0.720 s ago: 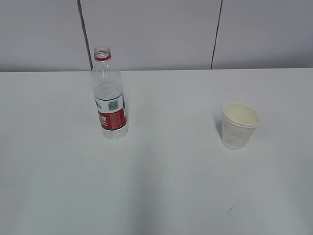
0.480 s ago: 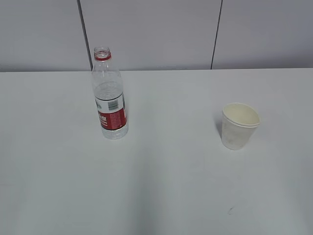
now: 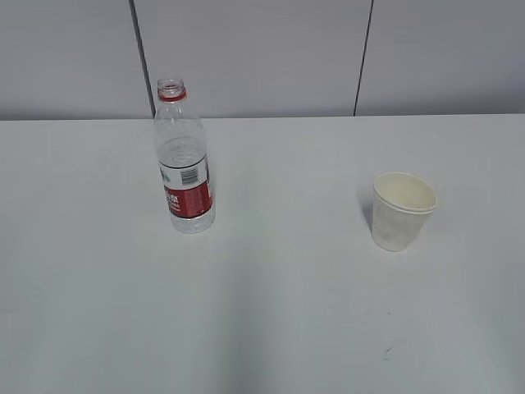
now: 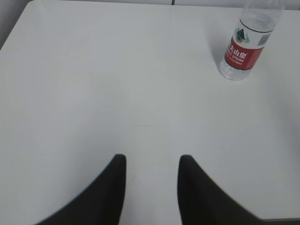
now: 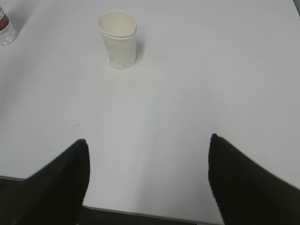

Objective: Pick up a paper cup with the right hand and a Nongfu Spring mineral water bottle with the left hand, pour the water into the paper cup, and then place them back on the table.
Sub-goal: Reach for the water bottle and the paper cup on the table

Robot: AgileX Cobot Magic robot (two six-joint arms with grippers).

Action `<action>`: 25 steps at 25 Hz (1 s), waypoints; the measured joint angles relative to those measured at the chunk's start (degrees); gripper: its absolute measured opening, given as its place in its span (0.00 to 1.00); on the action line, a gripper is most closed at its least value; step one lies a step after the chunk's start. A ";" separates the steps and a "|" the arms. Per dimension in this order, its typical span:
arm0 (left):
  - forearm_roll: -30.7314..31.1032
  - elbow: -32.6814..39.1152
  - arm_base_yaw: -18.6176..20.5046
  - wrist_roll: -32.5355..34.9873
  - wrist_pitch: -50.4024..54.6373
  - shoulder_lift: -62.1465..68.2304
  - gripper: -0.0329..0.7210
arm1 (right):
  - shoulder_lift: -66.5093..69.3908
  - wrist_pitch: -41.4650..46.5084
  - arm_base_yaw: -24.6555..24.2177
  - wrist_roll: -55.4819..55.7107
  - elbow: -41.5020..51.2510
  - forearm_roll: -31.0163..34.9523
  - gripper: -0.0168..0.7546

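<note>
The Nongfu Spring mineral water bottle (image 3: 184, 168) stands upright and uncapped on the left of the white table (image 3: 279, 312), partly filled. It also shows at the top right of the left wrist view (image 4: 243, 47). The paper cup (image 3: 401, 210) stands upright and empty on the right, and shows at the upper left of the right wrist view (image 5: 118, 38). My left gripper (image 4: 151, 159) is open and empty, well short of the bottle. My right gripper (image 5: 148, 139) is wide open and empty over the table's near edge, well short of the cup. Neither arm shows in the exterior view.
A grey panelled wall (image 3: 262, 57) runs behind the table's far edge. A small dark mark (image 3: 385, 354) lies on the tabletop in front of the cup. The table's near edge (image 5: 140, 213) shows under the right gripper.
</note>
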 joint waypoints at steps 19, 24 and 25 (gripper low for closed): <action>-4.88 -5.22 0.00 1.09 -27.43 22.13 0.36 | 24.40 -35.01 0.00 0.00 -5.03 -0.80 0.78; -8.41 -5.22 0.00 7.74 -39.49 33.07 0.36 | 33.98 -45.43 0.00 0.00 -5.03 -0.80 0.78; -8.45 -5.22 0.00 8.86 -41.84 35.10 0.36 | 36.10 -46.93 0.00 0.00 -5.03 -0.80 0.78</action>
